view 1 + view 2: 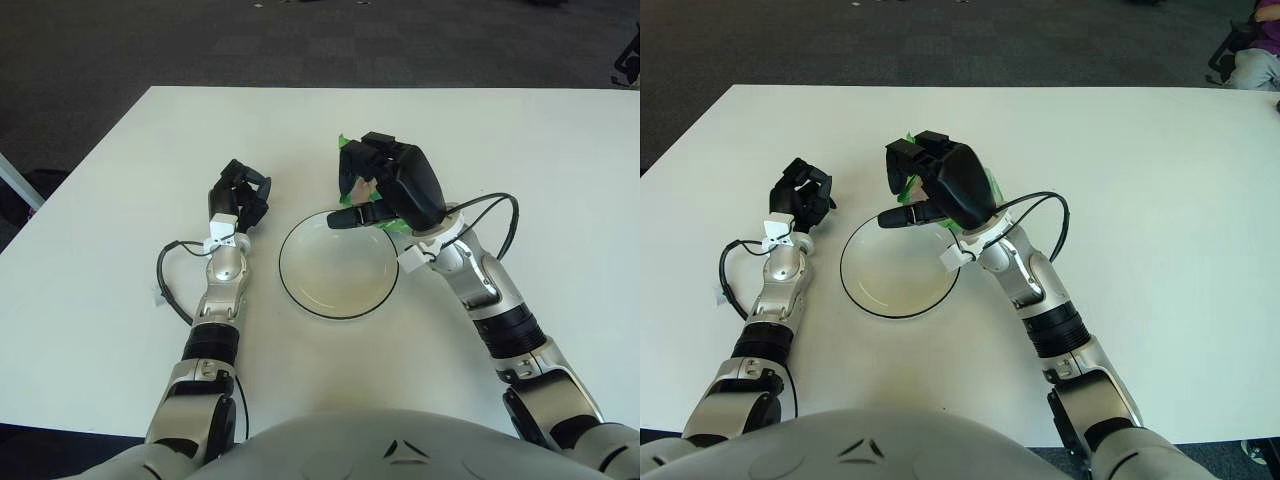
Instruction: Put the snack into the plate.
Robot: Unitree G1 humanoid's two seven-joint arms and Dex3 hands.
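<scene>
- Left eye view shows the white table (500, 150) filling most of the scene, with the dark floor beyond its far edge at twelve o'clock.
- Near the table's middle sits the plate (300, 285), white with a dark rim; its bowl looks bare, so nothing has been delivered into it.
- At about one o'clock from the plate's centre, the right hand (385, 185) hovers over the far rim, its dark fingers curled around the snack (347, 146), a green packet whose edges peek out above and below the fingers.
- One finger juts toward nine o'clock across the plate's rim.
- Roughly at nine to ten o'clock from the plate, well apart from it, the left hand (240, 197) shows idle, fingers curled loosely and holding nothing.
- Judged from this, the pick-up is done and the carry is nearly done; what seems left is shifting the packet toward six o'clock over the plate's middle, lowering, and letting go.
</scene>
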